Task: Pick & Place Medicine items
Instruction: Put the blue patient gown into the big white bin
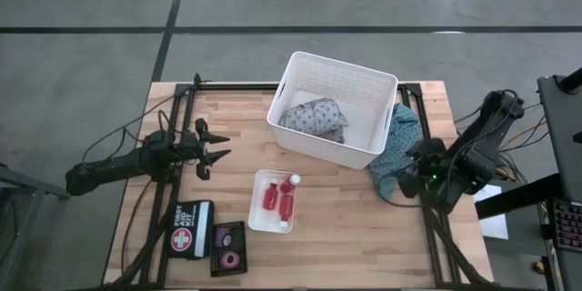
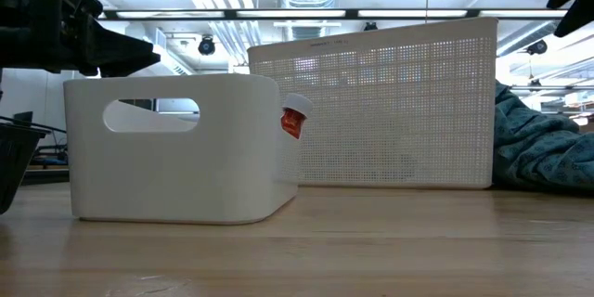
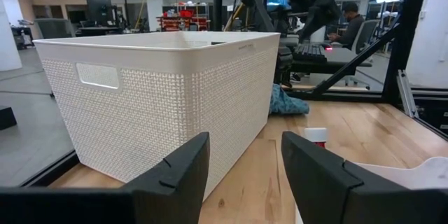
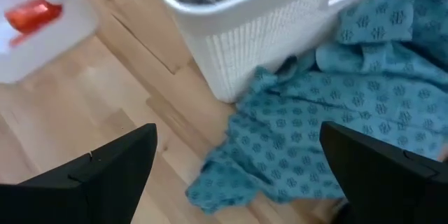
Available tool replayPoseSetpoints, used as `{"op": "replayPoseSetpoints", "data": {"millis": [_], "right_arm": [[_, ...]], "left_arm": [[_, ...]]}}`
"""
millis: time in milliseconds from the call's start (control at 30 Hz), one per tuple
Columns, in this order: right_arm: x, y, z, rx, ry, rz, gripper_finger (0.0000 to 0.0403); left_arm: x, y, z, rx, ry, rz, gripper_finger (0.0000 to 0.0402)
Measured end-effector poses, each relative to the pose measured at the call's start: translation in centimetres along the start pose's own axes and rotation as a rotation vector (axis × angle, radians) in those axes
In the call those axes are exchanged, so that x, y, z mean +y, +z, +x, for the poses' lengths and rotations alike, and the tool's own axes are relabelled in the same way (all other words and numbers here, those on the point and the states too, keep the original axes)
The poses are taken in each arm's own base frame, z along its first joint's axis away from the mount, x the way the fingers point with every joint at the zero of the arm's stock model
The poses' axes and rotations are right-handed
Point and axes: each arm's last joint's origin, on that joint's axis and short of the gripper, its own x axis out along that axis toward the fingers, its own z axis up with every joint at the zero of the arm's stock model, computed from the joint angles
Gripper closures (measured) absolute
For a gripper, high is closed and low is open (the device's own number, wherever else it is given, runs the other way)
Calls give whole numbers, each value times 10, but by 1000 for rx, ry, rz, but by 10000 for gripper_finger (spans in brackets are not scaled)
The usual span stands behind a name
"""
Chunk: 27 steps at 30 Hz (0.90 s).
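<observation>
Several red bottles with white caps [image 1: 285,200] lie in a small white bin [image 1: 257,211] at the table's middle; one bottle [image 2: 294,119] peeks past the bin's corner in the low view. Pink and dark tape rolls [image 1: 227,255] sit in a black tray near the front edge. My left gripper [image 1: 216,151] hovers level at the table's left, open, pointing toward the big white basket [image 3: 161,98], with nothing between its fingers [image 3: 245,161]. My right gripper [image 1: 406,180] hangs wide open, tilted down above a teal cloth [image 4: 336,91], touching nothing.
The big white basket [image 1: 382,82] at the table's far middle holds a grey cloth [image 1: 314,116]. The teal cloth [image 1: 400,141] lies against the basket's right side. A black first-aid pouch [image 1: 189,228] lies beside the tape tray. Bare wood lies between bin and right arm.
</observation>
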Motion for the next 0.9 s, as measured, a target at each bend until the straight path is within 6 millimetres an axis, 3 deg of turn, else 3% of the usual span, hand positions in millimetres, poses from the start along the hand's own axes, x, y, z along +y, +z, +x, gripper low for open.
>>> {"op": "replayPoseSetpoints", "data": {"millis": [267, 467, 633, 900], "right_arm": [[15, -7, 10, 23, -91, -42, 7], [9, 7, -4, -34, -5, -104, 7], [-12, 31, -30, -90, 139, -178, 7], [-72, 50, -46, -94, 336, 19, 7]], "left_arm": [[0, 0, 0, 0, 0, 0, 217], [0, 0, 0, 1, 1, 0, 217], [0, 0, 0, 0, 1, 0, 217], [0, 0, 0, 0, 1, 0, 217]]}}
